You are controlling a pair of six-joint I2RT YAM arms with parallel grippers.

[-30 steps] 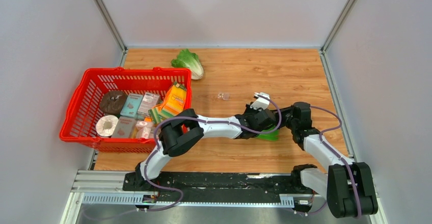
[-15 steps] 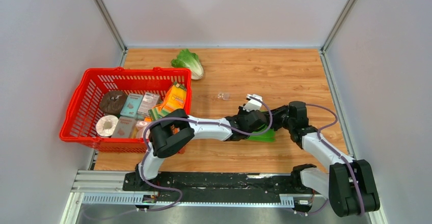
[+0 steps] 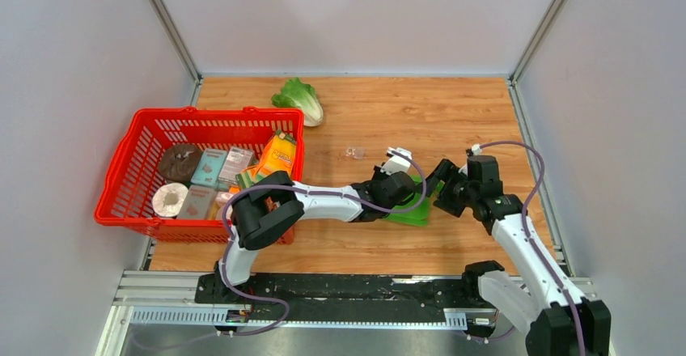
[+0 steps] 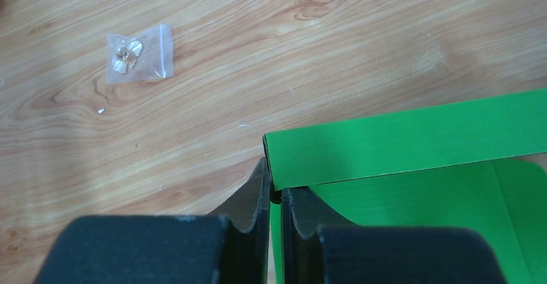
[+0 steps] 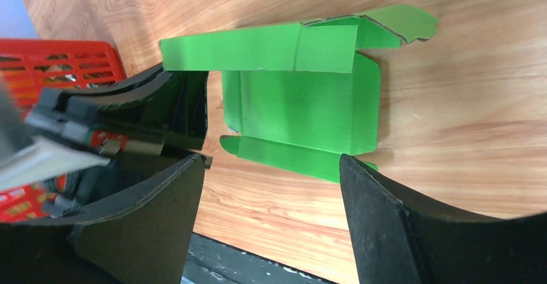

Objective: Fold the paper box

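Note:
The paper box [image 3: 414,210] is a bright green die-cut sheet lying on the wooden table, one long wall folded upright. My left gripper [image 3: 403,196] is at the box's left end, shut on a thin side panel of green card [image 4: 276,197]. In the right wrist view the paper box [image 5: 303,110] lies with its base flat and its flaps spread out. My right gripper [image 5: 272,158] hovers just right of the box [image 3: 438,188], wide open with nothing between its fingers. It is not touching the card.
A red basket [image 3: 129,162] with groceries, including an orange carton [image 3: 277,155], stands at the left. A lettuce [image 3: 299,97] lies at the back. A small clear plastic bag [image 3: 353,153] sits just behind the left gripper. Grey walls close in both sides.
My right gripper has opened wide, let go of the box and moved slightly toward the front. The left arm has pulled the box slightly to the left.

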